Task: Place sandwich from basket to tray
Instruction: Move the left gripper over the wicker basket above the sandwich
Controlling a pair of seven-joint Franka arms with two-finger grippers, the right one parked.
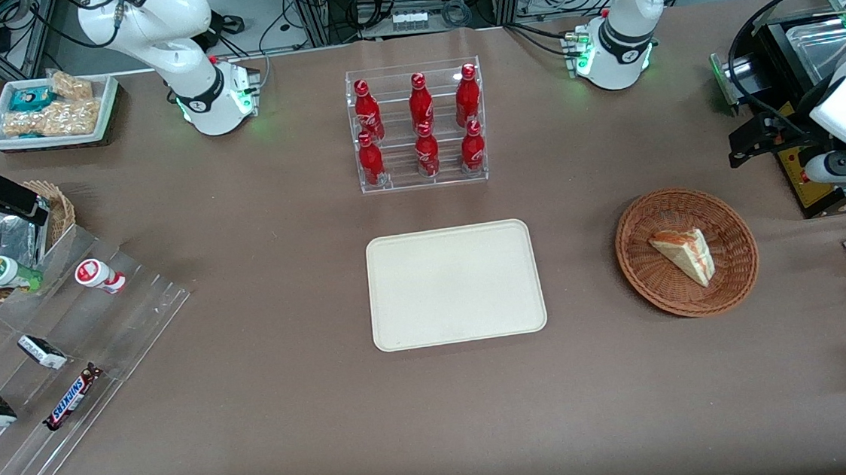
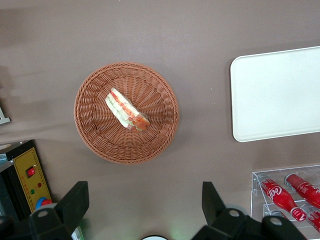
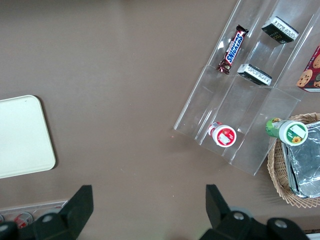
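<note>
Tool (image 2: pixel 145 200) open, hovering high above basket (image 2: pixel 90 125) w/ sandwich (image 2: pixel 126 109)

Woven wicker basket (image 1: pixel 687 252); matt smooth tray (image 1: pixel 455 285)

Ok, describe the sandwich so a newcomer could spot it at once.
Start at the cream tray in the middle of the table, then look toward the working arm's end to the round reddish-brown wicker basket. The sandwich lies inside it: a pale triangular wedge with red and green filling, the only thing in that basket. The open gripper hovers above, apart from it.
</note>
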